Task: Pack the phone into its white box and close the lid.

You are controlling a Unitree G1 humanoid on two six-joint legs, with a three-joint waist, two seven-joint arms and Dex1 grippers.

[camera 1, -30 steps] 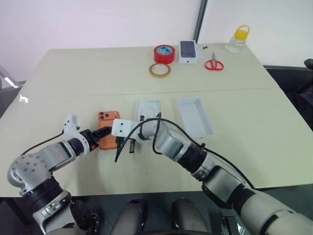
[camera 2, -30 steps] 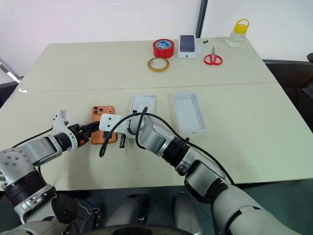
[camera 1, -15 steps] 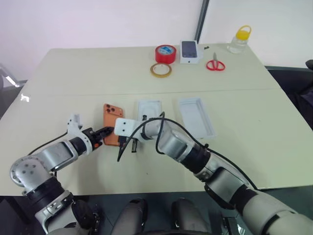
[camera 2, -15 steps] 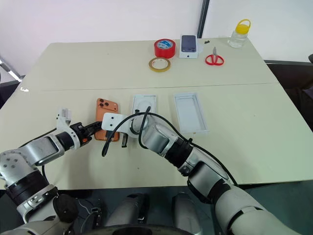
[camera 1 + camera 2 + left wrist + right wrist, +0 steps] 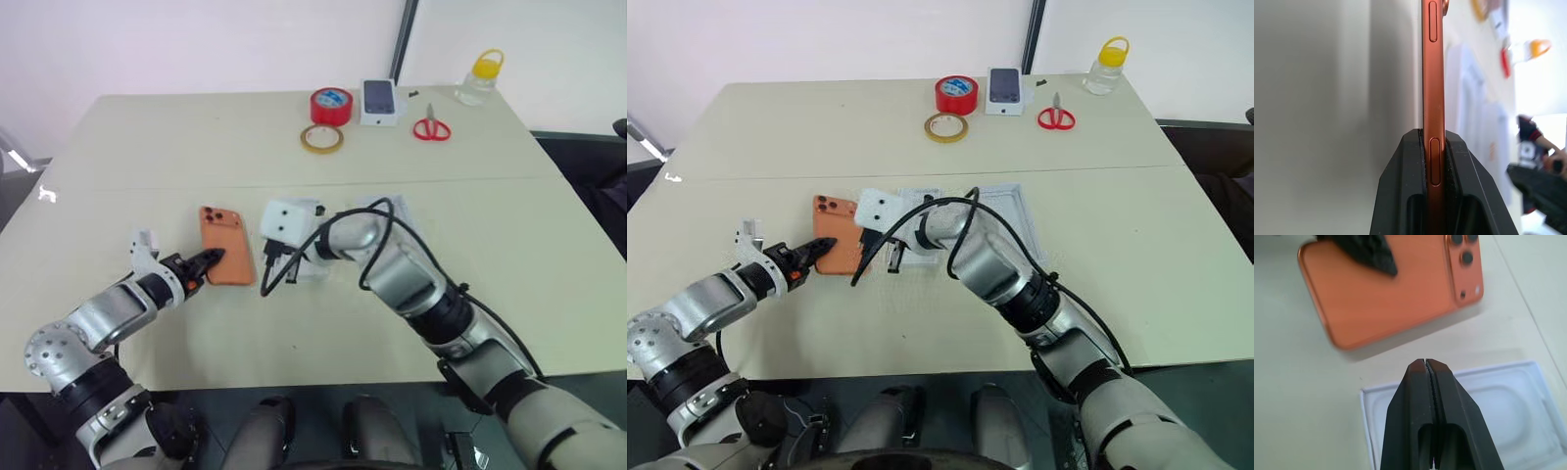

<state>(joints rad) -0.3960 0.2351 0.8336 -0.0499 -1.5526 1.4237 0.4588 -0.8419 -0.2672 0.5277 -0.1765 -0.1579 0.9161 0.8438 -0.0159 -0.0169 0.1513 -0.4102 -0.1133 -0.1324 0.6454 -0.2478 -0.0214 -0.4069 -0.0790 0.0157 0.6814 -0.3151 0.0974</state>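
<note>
Black fingers of our left gripper are pinched on the left long edge of the phone, one pad on each broad face, so the orange slab juts forward from the jaws just above the table. Our right gripper hangs pressed shut with nothing in it, above the thin white insert with its oval dent, just beside the phone. We judge the phone stiff and fairly dense for its size, with a smooth matt back and a rounded metal edge carrying slim side buttons; held by one edge it will want to sag or slip, so a hold nearer the middle of the long edges, clear of the raised three-lens camera block, would be steadier. The white box lies further right, a shallow card tray largely behind our right forearm, light and easily nudged. Far across the matt beige table sit a red tape roll, a thinner tan tape ring, red-handled scissors, a small white box and a yellow-capped bottle.
</note>
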